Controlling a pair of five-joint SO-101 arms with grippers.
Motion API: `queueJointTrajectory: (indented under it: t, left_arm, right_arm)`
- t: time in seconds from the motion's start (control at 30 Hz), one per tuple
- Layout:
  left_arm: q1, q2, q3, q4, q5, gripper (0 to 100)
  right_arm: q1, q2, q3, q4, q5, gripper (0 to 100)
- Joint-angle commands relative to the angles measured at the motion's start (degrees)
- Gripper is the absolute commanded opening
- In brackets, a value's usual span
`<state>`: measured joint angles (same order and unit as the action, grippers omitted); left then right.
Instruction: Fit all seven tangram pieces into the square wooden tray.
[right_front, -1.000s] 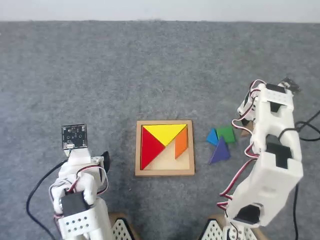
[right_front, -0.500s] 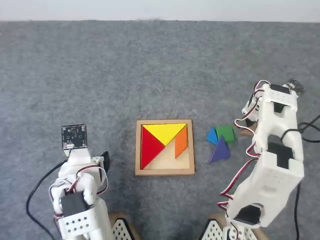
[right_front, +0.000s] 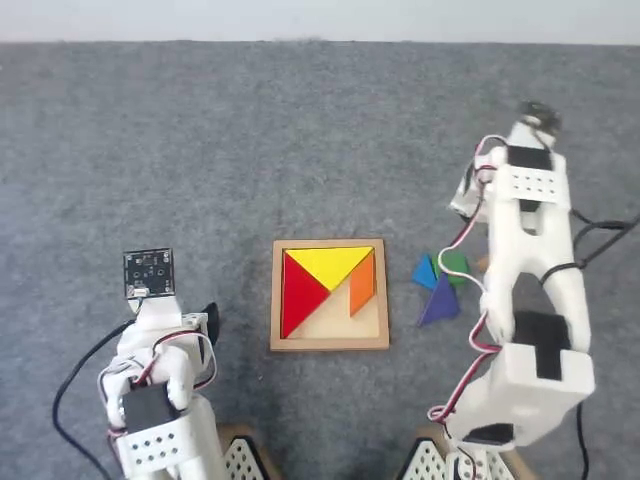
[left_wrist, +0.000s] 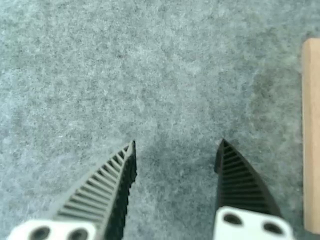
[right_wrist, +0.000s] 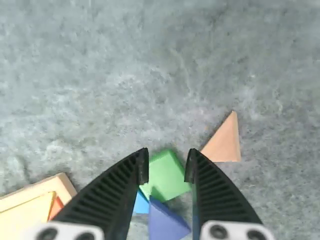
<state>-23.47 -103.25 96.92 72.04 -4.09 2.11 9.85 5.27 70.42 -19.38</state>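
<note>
Four pieces (right_front: 440, 300) are waiting at the tray's (right_front: 328, 345) three o'clock; the right pincer (right_wrist: 166, 162), held apart, is swinging over the green square (right_wrist: 167, 180).

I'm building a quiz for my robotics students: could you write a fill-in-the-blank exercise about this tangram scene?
1. The wooden tray holds ___ pieces.
2. The right hand hangs above the ___ square.
3. The left hand has its jaws ___.
4. The tan triangle lies ___ the tray.
Missing words: three; green; open; outside.
</note>
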Motion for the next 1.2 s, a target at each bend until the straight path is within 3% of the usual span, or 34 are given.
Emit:
queueJointTrajectory:
  t: [0.0, 0.2, 0.37, 0.73, 1.17]
  left_arm:
    - [-0.26, -0.88, -0.48, 0.26, 0.53, 24]
    - [-0.26, -0.88, -0.48, 0.26, 0.53, 24]
    - [-0.26, -0.88, -0.48, 0.26, 0.53, 24]
    - [-0.26, -0.88, -0.48, 0.26, 0.53, 24]
    - [-0.26, -0.88, -0.48, 0.26, 0.53, 24]
  right_arm:
    - [-0.22, -3.56, -2.11, 1.10, 1.14, 13.2]
    - [3.47, 3.91, -1.49, -0.48, -5.98, 24.0]
    - [7.43, 14.02, -5.45, -1.89, -6.42, 24.7]
    - [8.13, 22.64, -15.82, 5.05, 1.67, 2.4]
    - [5.76, 12.09, -15.74, 12.79, 1.41, 0.6]
